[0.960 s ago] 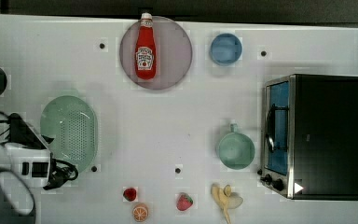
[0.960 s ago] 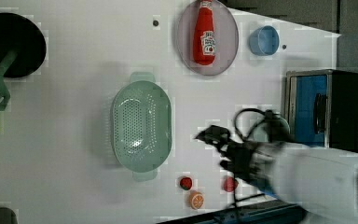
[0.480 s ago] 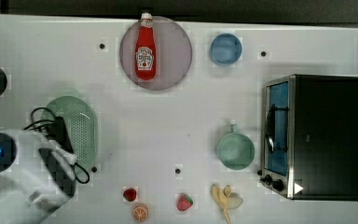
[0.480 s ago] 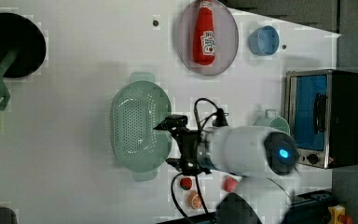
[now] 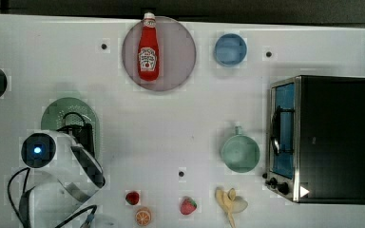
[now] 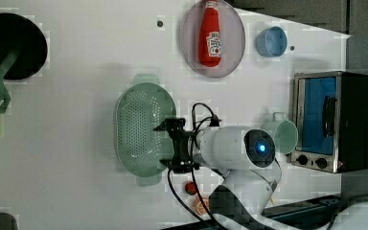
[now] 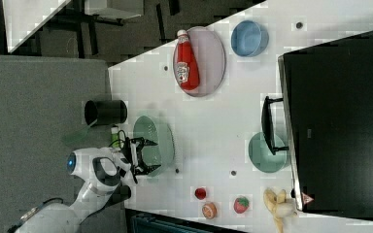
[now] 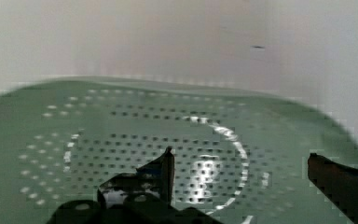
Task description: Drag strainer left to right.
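Hand (image 6: 168,146) now over strainer (image 6: 139,127), spread

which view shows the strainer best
The left view: the whole strainer with its holes, only its edge under the open gripper. The top view has the arm over half of it; the right view shows it small; the wrist view shows just its inside.

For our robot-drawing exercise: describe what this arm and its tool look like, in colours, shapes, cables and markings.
The arm is glossy white with rounded, bulbous segments; one joint bears a round dark cap with a glowing blue light. Black cables loop along the wrist. The tool is black, with two thin pointed fingers.
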Action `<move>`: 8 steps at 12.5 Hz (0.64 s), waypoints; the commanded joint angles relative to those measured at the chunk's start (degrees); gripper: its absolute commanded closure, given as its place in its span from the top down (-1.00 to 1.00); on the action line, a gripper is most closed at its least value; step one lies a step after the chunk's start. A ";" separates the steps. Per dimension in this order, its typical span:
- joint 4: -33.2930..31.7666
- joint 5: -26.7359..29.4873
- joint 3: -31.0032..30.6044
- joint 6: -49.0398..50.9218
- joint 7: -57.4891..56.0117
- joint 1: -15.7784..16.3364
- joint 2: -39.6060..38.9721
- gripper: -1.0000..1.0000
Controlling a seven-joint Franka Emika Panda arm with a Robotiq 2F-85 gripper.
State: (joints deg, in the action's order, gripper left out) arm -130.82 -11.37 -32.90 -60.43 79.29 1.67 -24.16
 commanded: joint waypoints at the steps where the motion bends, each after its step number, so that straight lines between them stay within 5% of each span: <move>1: 1.50 -2.01 2.09 -2.31 5.01 1.57 -3.25 1.00; 8: 0.86 -3.03 6.90 -5.04 4.97 2.59 -4.95 1.00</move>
State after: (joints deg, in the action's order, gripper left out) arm -131.49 -14.11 -27.25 -66.02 82.31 4.90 -30.63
